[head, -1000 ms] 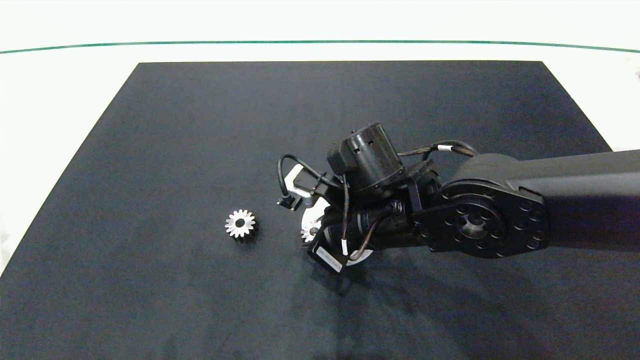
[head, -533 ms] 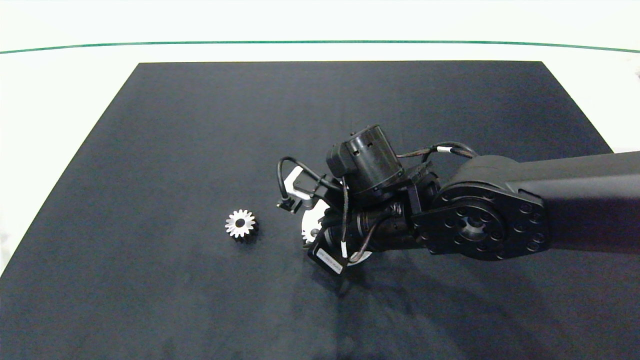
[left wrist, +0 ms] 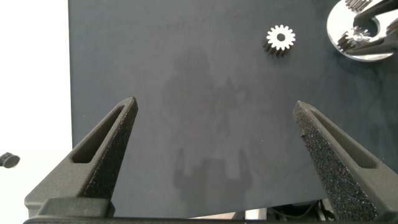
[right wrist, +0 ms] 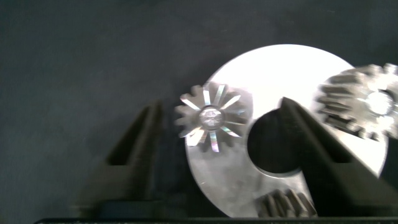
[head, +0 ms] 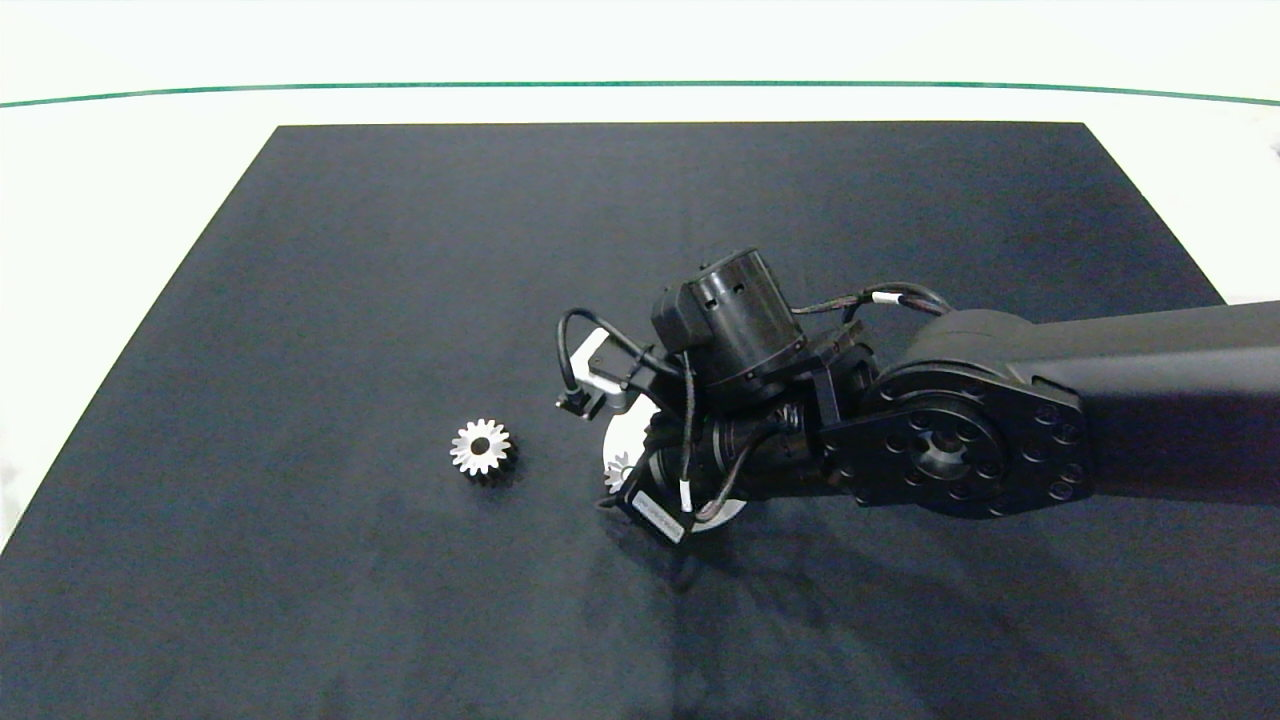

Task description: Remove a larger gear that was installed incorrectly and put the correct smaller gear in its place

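While our right fingers [right wrist: 214,124] stand parted on either side of the small gear [right wrist: 212,116], nothing is gripped yet: a gap shows on each side of its pointed teeth. That gear sits on the plate [right wrist: 292,68], at the plate's edge, between our fingers. A round hole in the plate lies just beside it, under one finger, and two stubby-toothed gears sit beyond, at the plate's rim. The big gear [head: 481,447] lies flat on the mat [head: 400,250], well apart from our right fingers and off the plate.

Our judgement is that closing from here carries risk. The long teeth give narrow, slanted contact, so the pads could land on tooth tips and the gear could twist or squirt out. One finger could also dip into the hole or catch the plate's edge and drag the whole plate. If the gear binds on its seat, a tilted pull might jam it.

Our left fingers [left wrist: 214,149] hang released above bare mat, far from the plate.
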You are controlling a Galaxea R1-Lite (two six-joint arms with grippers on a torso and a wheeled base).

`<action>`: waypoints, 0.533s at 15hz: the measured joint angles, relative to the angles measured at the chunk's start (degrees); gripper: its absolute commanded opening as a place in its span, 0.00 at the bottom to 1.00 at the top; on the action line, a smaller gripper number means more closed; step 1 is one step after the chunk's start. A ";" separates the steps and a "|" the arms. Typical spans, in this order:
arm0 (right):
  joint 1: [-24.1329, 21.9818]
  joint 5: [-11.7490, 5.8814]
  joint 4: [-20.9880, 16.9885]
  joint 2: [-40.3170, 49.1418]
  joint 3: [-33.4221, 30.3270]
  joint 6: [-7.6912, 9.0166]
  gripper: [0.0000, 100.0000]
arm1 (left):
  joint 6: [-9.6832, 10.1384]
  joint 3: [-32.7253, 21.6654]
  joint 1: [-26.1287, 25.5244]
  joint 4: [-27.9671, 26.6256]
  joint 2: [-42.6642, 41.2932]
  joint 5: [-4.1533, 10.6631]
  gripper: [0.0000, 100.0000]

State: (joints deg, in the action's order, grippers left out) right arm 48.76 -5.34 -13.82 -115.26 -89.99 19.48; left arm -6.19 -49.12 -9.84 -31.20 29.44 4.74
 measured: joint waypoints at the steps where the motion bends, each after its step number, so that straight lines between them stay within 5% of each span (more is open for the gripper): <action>1: -0.01 -1.79 0.16 0.00 -0.28 -1.46 1.00 | 0.00 0.00 0.04 0.05 0.02 0.10 1.00; 3: -0.06 -4.66 0.07 0.35 -0.91 -4.79 1.00 | 0.05 0.00 0.11 0.05 0.05 0.24 1.00; 8: 0.35 -5.35 -0.12 6.63 0.69 -7.13 1.00 | 0.50 0.13 0.39 0.02 0.07 0.57 1.00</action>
State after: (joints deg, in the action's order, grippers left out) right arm 49.12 -10.69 -13.95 -108.63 -89.30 12.35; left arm -5.69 -48.98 -9.45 -31.17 29.51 5.32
